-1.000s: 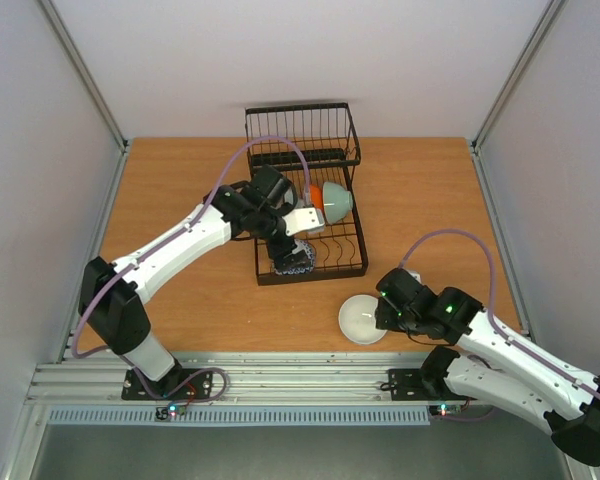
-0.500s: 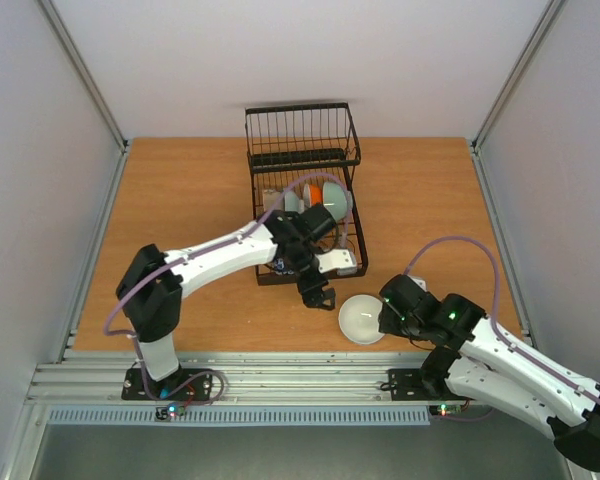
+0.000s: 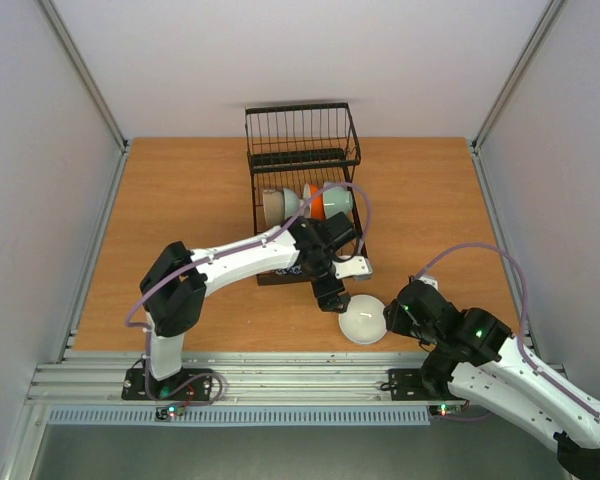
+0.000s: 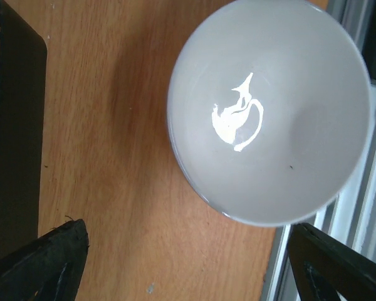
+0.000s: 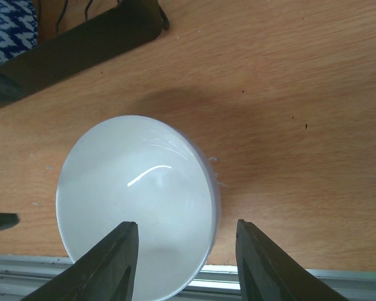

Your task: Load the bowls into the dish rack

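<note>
The dish rack (image 3: 305,195) stands on the wooden table (image 3: 180,220), its tall basket section at the far end and its flat slotted tray nearer the arms. Across the tray, just on the near side of the basket, four bowls lie tipped on their sides in a row: a cream bowl (image 3: 277,205) at the rack's left, a pale green-blue and an orange bowl (image 3: 318,203) in the middle and a mint-green bowl (image 3: 337,199) at the rack's right. The right wrist view catches a blue-and-white patterned bowl (image 5: 9,25) inside the rack's near end, behind its dark frame. A white bowl (image 3: 362,320) sits upright on the table, outside the rack and just off its near right corner. The left gripper (image 3: 332,298) hangs between that corner and the white bowl, close to the bowl's rim on the side facing the rack; its jaws stand wide apart with nothing between them. The right gripper (image 3: 388,318) is at the bowl's opposite side, the one away from the rack. Its jaws are also apart and straddle the rim, one finger (image 5: 106,263) over the bowl's inside and the other over the table outside, with a gap visible on both sides of the wall.
</note>
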### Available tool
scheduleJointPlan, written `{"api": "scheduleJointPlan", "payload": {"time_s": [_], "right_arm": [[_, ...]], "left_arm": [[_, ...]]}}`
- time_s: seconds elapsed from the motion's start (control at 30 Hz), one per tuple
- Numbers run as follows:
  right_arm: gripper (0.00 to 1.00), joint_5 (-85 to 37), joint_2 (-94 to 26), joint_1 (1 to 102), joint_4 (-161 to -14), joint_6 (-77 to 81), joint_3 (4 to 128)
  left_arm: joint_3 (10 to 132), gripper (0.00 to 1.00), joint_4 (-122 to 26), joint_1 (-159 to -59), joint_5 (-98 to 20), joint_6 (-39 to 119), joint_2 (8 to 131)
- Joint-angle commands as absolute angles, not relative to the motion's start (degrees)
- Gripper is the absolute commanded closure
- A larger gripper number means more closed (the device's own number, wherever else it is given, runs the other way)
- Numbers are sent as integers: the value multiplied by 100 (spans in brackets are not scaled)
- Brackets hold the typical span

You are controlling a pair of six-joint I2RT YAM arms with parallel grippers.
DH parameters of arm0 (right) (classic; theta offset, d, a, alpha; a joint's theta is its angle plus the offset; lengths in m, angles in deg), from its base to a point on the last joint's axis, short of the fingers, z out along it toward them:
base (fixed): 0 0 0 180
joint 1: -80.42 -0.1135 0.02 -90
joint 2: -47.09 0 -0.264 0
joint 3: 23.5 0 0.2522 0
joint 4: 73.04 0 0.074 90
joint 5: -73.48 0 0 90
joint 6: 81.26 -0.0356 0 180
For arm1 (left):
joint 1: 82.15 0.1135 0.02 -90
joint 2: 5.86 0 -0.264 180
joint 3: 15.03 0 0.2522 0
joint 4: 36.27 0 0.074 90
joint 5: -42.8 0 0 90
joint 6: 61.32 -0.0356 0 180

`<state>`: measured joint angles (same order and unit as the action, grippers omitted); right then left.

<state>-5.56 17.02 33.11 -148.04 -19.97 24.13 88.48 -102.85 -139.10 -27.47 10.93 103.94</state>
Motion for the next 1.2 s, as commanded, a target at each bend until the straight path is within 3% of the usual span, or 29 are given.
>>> {"api": "scheduleJointPlan", "payload": {"time_s": [0.0,0.77,1.17], "right_arm": [[56,-426,1744,3261,-14805,-2114,2340],[63,-400,2417,3244,-14767,-2054,2363],[63,-461,2370,3244,-14615,-2005,2321]], "left_arm": [[9182,14,-10301,-13972,-2936,1266,10759],[9725,20,-10365,-14156,-3138,1157,11707],[9717,63,-10433,-14174,-3246,1057,11760]]}}
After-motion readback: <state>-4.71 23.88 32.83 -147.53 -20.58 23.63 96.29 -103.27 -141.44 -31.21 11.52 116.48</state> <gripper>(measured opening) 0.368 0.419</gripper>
